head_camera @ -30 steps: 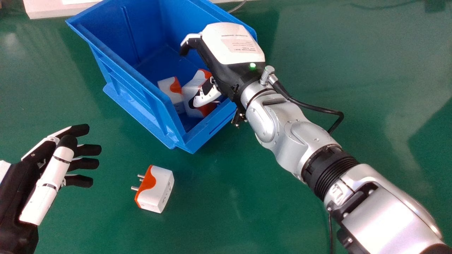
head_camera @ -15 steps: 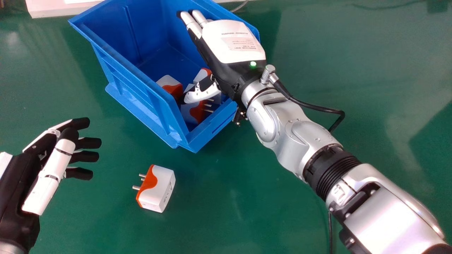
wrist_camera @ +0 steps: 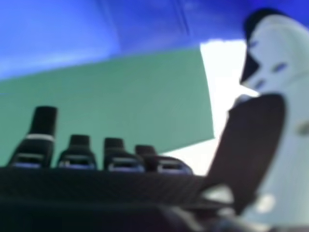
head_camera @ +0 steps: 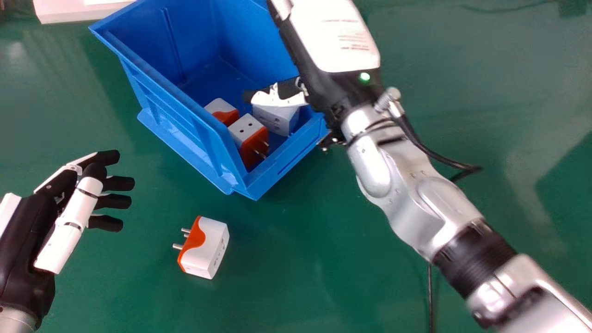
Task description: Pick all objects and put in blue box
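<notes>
Green worktop [head_camera: 360, 268] carries the box [head_camera: 166, 122]; one loose plug [head_camera: 208, 249] lies just beyond the left hand's [head_camera: 71, 224] straight, slightly spread fingers. The right hand's [head_camera: 340, 37] fingers are straight, spread, near three boxed plugs [head_camera: 276, 119]. Leaving too low, they could snag the rim and tip the box.

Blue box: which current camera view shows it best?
The head view: most of the blue box is there, with three plugs inside, though the right hand covers part. The right hand view gives a partial stretch of blue wall.
</notes>
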Controlling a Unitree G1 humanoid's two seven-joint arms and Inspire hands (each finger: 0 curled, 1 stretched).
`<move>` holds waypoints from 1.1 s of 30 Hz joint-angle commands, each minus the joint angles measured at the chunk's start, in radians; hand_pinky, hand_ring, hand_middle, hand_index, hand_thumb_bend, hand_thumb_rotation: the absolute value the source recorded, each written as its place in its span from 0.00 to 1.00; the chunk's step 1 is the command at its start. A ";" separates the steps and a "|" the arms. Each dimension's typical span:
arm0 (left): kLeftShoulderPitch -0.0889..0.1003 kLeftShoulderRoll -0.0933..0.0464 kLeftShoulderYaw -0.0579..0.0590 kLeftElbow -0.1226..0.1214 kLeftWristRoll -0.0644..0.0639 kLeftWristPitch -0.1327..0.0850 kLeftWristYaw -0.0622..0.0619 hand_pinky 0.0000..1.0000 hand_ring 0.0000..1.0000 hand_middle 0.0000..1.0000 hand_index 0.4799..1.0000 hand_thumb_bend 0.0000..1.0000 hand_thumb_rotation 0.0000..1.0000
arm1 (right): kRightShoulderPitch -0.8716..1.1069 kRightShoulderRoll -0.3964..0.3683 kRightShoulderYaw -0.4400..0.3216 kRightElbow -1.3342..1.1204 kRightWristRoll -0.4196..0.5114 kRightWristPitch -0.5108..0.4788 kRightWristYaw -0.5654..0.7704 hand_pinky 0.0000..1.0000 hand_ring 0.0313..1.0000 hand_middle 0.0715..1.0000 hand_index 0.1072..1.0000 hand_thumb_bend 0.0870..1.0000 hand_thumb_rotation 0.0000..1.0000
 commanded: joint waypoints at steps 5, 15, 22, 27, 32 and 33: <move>-0.011 0.009 0.006 -0.003 -0.008 -0.005 0.004 0.57 0.67 0.71 0.61 0.40 0.84 | 0.127 -0.090 -0.035 -0.311 -0.093 -0.051 -0.070 0.83 0.98 1.00 0.95 0.45 0.08; -0.031 0.015 0.010 0.018 -0.024 0.003 -0.002 0.58 0.67 0.71 0.61 0.39 0.84 | 0.352 -0.152 -0.097 -0.658 -0.116 -0.049 0.082 0.84 0.99 1.00 0.94 0.43 0.09; -0.042 0.015 0.002 0.009 -0.019 0.017 0.004 0.58 0.67 0.71 0.61 0.38 0.84 | 0.538 -0.167 -0.092 -0.749 -0.147 -0.100 0.078 0.85 1.00 1.00 0.93 0.41 0.11; -0.045 0.015 0.001 0.008 -0.018 0.022 0.004 0.58 0.67 0.71 0.61 0.38 0.84 | 0.648 -0.192 -0.086 -0.751 -0.146 -0.154 0.093 0.86 1.00 1.00 0.93 0.39 0.17; -0.050 0.016 0.001 0.013 -0.020 0.019 0.002 0.58 0.68 0.71 0.61 0.38 0.84 | 0.761 -0.231 -0.083 -0.760 -0.159 -0.199 0.102 0.87 1.00 1.00 0.95 0.37 0.22; -0.052 0.016 0.001 0.013 -0.021 0.019 0.001 0.58 0.68 0.71 0.61 0.38 0.83 | 0.783 -0.241 -0.083 -0.767 -0.165 -0.206 0.108 0.88 1.00 1.00 0.95 0.36 0.23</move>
